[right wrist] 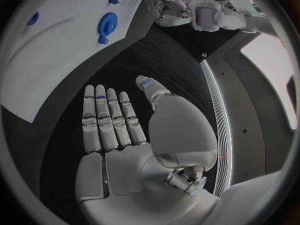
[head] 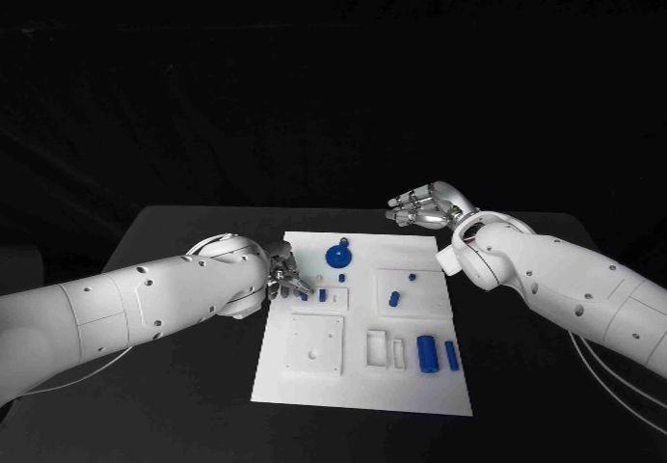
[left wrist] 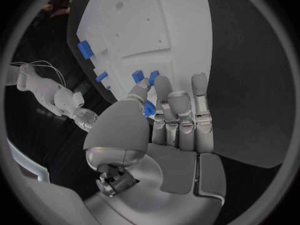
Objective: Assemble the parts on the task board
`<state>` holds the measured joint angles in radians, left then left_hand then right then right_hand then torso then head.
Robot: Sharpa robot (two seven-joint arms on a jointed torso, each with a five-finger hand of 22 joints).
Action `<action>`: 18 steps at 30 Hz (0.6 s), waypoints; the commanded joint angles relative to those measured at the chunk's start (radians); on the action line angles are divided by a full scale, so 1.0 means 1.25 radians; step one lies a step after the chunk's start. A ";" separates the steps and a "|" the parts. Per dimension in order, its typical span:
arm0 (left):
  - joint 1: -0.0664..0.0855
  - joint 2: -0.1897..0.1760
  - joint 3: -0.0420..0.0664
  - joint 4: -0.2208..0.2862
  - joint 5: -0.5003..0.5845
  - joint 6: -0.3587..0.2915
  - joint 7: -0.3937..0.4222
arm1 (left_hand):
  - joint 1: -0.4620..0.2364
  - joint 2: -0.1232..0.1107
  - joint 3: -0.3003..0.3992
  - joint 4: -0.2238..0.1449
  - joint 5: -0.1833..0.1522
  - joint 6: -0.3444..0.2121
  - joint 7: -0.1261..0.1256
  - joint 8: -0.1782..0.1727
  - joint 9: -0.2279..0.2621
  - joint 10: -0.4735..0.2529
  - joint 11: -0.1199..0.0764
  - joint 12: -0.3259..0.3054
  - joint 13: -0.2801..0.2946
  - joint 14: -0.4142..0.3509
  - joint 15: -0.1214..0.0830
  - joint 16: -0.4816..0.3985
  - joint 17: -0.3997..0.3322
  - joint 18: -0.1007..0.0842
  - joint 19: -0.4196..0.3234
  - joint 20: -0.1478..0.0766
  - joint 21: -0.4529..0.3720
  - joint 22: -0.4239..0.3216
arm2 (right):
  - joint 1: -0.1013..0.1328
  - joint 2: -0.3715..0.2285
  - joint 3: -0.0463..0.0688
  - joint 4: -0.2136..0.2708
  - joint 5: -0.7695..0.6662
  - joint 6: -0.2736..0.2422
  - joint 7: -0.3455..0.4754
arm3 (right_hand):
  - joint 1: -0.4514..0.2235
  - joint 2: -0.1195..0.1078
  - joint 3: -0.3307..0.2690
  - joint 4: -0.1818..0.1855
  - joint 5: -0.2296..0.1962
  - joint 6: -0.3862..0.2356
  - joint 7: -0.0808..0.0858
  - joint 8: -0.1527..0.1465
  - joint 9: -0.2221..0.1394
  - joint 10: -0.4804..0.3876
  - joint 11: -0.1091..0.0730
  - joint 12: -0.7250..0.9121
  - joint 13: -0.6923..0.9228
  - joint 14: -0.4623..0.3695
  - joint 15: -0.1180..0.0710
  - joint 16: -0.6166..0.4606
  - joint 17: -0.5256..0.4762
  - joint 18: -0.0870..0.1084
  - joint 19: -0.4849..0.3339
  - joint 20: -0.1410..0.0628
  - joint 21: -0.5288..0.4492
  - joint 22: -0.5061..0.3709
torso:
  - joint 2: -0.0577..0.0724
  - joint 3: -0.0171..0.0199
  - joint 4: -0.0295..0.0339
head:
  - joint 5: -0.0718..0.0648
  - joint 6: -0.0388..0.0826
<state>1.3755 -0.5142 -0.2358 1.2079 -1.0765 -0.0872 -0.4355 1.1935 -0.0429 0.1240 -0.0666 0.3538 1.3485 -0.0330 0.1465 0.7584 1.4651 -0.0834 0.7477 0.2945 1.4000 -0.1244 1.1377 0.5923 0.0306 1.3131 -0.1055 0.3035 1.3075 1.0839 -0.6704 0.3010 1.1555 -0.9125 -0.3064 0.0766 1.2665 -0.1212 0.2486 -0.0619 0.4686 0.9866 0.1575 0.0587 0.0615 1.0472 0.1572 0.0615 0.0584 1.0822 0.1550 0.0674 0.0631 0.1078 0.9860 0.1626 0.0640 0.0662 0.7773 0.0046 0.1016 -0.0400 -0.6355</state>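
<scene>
Task board (head: 364, 386) carrying blue parts (head: 430, 354), left hand (head: 285, 275) pinching a small blue part (left wrist: 149, 108), right hand (head: 431, 205) spread, holding nothing

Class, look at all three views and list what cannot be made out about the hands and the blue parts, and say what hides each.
- Head view: the left hand is largely hidden behind its own arm, so its contact with the task board is unclear.
- Left wrist view: a small blue part sits behind the fingers; whether it is pinched cannot be told.
- Head view: the blue parts are too small to show fine detail.
- Right hand: open over the table.
</scene>
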 commanded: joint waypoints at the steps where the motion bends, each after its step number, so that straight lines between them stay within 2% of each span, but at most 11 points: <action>1: -0.001 0.004 0.000 0.002 -0.001 0.004 -0.001 | 0.007 -0.004 0.066 -0.061 -0.016 -0.005 -0.012 0.013 0.006 0.039 -0.011 0.006 0.000 0.002 -0.003 0.006 0.001 0.013 0.001 0.000 0.005 0.015 | 0.000 0.000 0.000 0.002 0.000 0.006 0.008 | -0.001 0.000 0.000 0.003 0.003 -0.005 0.002 0.001 -0.001 -0.006 0.000 -0.002 -0.001 -0.006 -0.001 -0.004 -0.001 0.014 -0.005 0.000 0.003 -0.001 | 0.000 0.0004 -0.0004 | 0.000 0.000; 10: -0.001 0.008 0.000 0.003 -0.001 0.009 -0.005 | 0.013 -0.007 0.048 -0.035 -0.029 -0.017 -0.017 0.059 0.038 0.039 -0.013 0.017 0.002 0.003 -0.005 0.020 0.015 0.015 0.001 0.003 0.010 0.015 | 0.000 -0.001 0.000 0.003 0.000 0.006 0.008 | -0.001 0.000 0.000 0.003 0.003 -0.005 0.002 0.001 -0.001 -0.006 0.000 -0.002 -0.001 -0.006 -0.001 -0.004 -0.001 0.014 -0.005 0.000 0.003 -0.001 | 0.000 -0.0003 0.0005 | -0.001 -0.001; 18: -0.001 0.007 0.000 -0.001 -0.004 0.010 -0.007 | 0.016 -0.008 0.047 -0.033 -0.030 -0.020 -0.017 0.064 0.039 0.039 -0.012 0.018 0.002 0.003 -0.005 0.020 0.014 0.016 0.000 0.003 0.010 0.015 | 0.000 -0.002 0.000 0.003 0.000 0.006 0.008 | -0.001 0.000 0.000 0.003 0.003 -0.005 0.002 0.001 -0.001 -0.006 0.000 -0.002 -0.001 -0.006 -0.001 -0.004 -0.001 0.014 -0.005 0.000 0.003 -0.001 | 0.000 -0.0007 0.0009 | -0.002 0.000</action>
<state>1.3746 -0.5059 -0.2359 1.2081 -1.0764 -0.0863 -0.4381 1.2132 -0.0447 0.1827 -0.1130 0.3202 1.3382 -0.0492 0.2235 0.8050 1.4648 -0.0942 0.7646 0.2972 1.4001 -0.1247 1.1609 0.6104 0.0306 1.3131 -0.1055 0.3151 1.3073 1.0839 -0.6720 0.3010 1.1574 -0.9120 -0.3064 0.0766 1.2665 -0.1212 0.2486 -0.0620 0.4686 0.9866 0.1575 0.0587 0.0615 1.0472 0.1572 0.0615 0.0584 1.0822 0.1550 0.0674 0.0631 0.1078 0.9860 0.1627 0.0640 0.0661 0.7772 0.0040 0.1020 -0.0425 -0.6367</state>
